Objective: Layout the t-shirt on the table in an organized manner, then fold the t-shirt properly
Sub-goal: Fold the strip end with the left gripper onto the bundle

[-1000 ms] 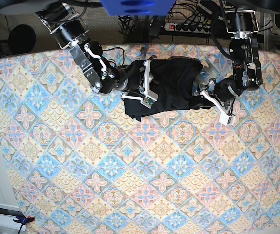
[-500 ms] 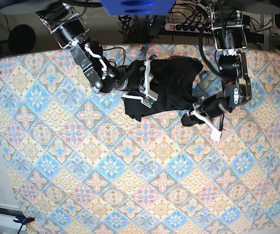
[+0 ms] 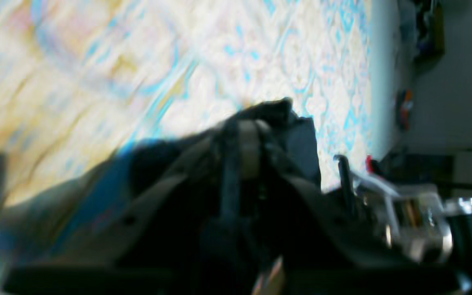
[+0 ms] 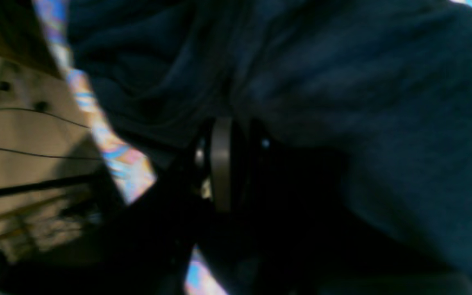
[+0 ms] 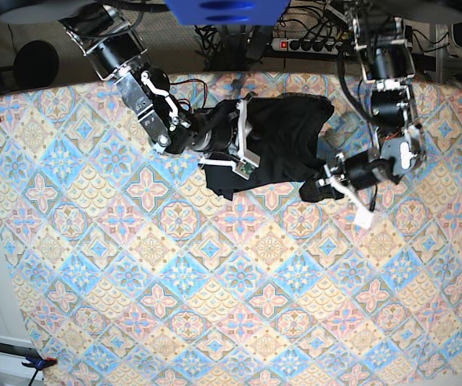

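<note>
Pastel diamond tiles cover the table (image 5: pixel 215 289), and behind its far edge there are cables and a power strip (image 5: pixel 311 44). On the far middle part of the table lies the black t-shirt (image 5: pixel 283 145), bunched up. The right gripper (image 5: pixel 243 145) is clenched on the t-shirt's edge, with cloth filling its wrist view. The left gripper (image 5: pixel 327 178) pinches a small black fold at the other side, as the blurred wrist view shows.

base looks straight down (wrist views close) on the table (image 5: pixel 215 305).
</note>
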`<state>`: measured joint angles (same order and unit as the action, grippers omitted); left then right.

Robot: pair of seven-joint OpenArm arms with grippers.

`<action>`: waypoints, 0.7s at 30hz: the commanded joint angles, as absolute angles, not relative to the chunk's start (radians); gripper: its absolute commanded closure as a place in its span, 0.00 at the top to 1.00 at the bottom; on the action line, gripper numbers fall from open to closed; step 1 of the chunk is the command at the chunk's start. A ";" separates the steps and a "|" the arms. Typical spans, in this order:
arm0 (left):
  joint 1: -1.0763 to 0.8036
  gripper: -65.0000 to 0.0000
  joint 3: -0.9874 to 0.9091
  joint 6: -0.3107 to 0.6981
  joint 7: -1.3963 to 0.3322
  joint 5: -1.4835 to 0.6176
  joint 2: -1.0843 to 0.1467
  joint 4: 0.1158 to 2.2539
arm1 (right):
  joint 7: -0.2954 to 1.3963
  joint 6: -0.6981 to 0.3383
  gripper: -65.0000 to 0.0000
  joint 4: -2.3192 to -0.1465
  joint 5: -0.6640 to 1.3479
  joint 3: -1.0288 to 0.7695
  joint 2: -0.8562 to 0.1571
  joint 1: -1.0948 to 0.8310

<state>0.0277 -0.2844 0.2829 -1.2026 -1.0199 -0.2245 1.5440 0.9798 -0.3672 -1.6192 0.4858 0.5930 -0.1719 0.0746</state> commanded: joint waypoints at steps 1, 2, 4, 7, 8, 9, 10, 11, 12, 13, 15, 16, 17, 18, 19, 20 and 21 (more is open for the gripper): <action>0.015 0.20 -0.291 0.292 -1.190 -1.070 -0.252 1.607 | 0.966 -0.375 0.11 -1.633 0.478 0.588 -0.170 0.090; -0.013 0.25 -0.302 0.292 -1.188 -1.086 -0.266 1.641 | 0.966 -0.375 0.11 -1.633 0.469 0.588 -0.170 0.090; -0.065 0.36 -0.340 0.292 -1.188 -1.106 -0.272 1.701 | 0.966 -0.375 0.11 -1.633 0.452 0.588 -0.170 0.090; -0.134 0.48 -0.400 0.294 -1.188 -1.109 -0.271 1.755 | 0.966 -0.375 0.11 -1.633 0.453 0.588 -0.170 0.090; -0.145 0.50 -0.409 0.294 -1.188 -1.107 -0.269 1.758 | 0.966 -0.375 0.11 -1.633 0.453 0.588 -0.170 0.090; -0.151 0.51 -0.410 0.294 -1.188 -1.102 -0.269 1.758 | 0.966 -0.375 0.11 -1.633 0.455 0.588 -0.170 0.090; -0.153 0.51 -0.410 0.294 -1.188 -1.099 -0.268 1.750 | 0.966 -0.375 0.11 -1.633 0.455 0.588 -0.170 0.090; -0.153 0.51 -0.410 0.294 -1.188 -1.101 -0.266 1.730 | 0.966 -0.375 0.11 -1.633 0.455 0.588 -0.170 0.090; -0.150 0.51 -0.410 0.294 -1.188 -1.104 -0.254 1.704 | 0.966 -0.375 0.11 -1.632 0.455 0.588 -0.170 0.090; -0.147 0.51 -0.410 0.294 -1.188 -1.099 -0.245 1.687 | 0.966 -0.375 0.11 -1.632 0.455 0.588 -0.170 0.090; -0.133 0.51 -0.410 0.294 -1.188 -1.099 -0.228 1.641 | 0.967 -0.375 0.11 -1.632 0.455 0.588 -0.170 0.090; -0.127 0.51 -0.410 0.294 -1.188 -1.099 -0.219 1.623 | 0.967 -0.375 0.11 -1.632 0.455 0.588 -0.170 0.090; -0.124 0.51 -0.410 0.294 -1.188 -1.099 -0.209 1.604 | 0.967 -0.375 0.11 -1.632 0.455 0.588 -0.170 0.090; -0.114 0.51 -0.410 0.294 -1.188 -1.099 -0.203 1.587 | 0.967 -0.375 0.11 -1.632 0.456 0.590 -0.170 0.090; -0.107 0.51 -0.410 0.294 -1.188 -1.099 -0.197 1.573 | 0.967 -0.375 0.11 -1.632 0.456 0.590 -0.170 0.090; -0.101 0.51 -0.407 0.294 -1.188 -1.099 -0.189 1.561 | 0.967 -0.375 0.11 -1.632 0.455 0.590 -0.170 0.090; -0.096 0.51 -0.397 0.294 -1.188 -1.099 -0.185 1.550 | 0.967 -0.375 0.11 -1.632 0.456 0.590 -0.170 0.090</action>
